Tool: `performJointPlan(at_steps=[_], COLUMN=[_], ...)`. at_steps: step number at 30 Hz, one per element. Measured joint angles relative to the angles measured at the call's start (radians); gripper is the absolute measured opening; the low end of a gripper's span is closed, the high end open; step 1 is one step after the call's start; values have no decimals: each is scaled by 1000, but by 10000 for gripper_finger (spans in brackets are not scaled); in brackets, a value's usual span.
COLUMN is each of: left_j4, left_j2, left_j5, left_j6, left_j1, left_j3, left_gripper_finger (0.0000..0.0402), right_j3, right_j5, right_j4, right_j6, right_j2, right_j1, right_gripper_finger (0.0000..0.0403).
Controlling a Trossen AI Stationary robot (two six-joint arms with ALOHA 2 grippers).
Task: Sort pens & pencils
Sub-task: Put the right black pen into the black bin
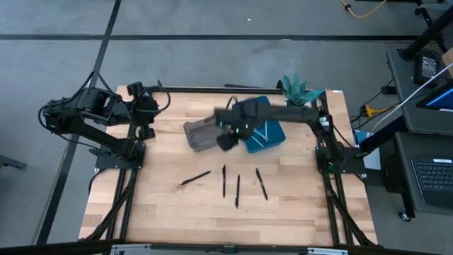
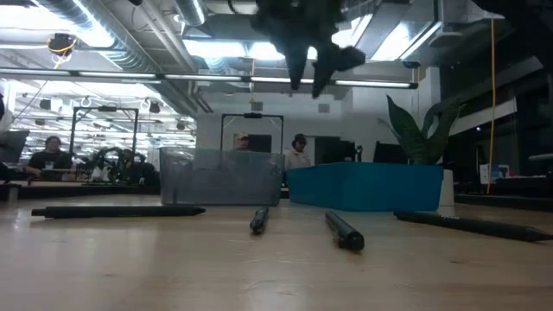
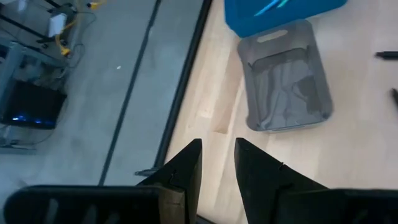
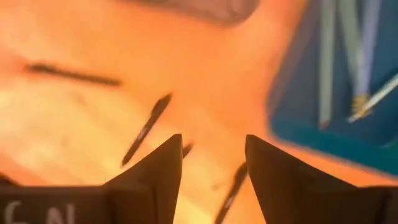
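Note:
Four black sticks (image 1: 224, 180) lie side by side on the wooden table's near middle; in the low view the middle two are seen end-on (image 2: 344, 231). Several light blue sticks (image 4: 348, 56) lie in the blue tray (image 1: 265, 136). A grey tray (image 1: 200, 134) stands to its left. My right gripper (image 1: 226, 139) hangs open, high over the table between the two trays, pointing down, with nothing between its fingers (image 4: 214, 162). My left gripper (image 1: 150, 112) waits raised at the table's far left, its fingers (image 3: 217, 168) a little apart and holding nothing.
A green spiky potted plant (image 1: 299, 90) stands at the far right corner behind the blue tray. Bare wood runs along the table's near edge (image 1: 226, 227). People sit in the room beyond the table in the low view.

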Motion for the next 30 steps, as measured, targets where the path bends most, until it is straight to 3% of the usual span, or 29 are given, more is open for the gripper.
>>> performJointPlan(at_steps=[6,14,20,30], left_j4=[0,0,2,1], left_j2=[0,0,28,94], left_j5=[69,99,100,103], left_j6=[-9,-132,-193,-185], left_j1=[0,0,0,0], left_j3=[0,0,0,0], left_gripper_finger=[89,89,89,89], right_j3=[-29,-151,-316,-525], right_j5=[2,76,72,49], right_j4=[-46,-132,-92,242], right_j6=[182,499,656,753], right_j2=[0,1,1,1], right_j1=[198,430,482,483], right_gripper_finger=[177,177,177,177])
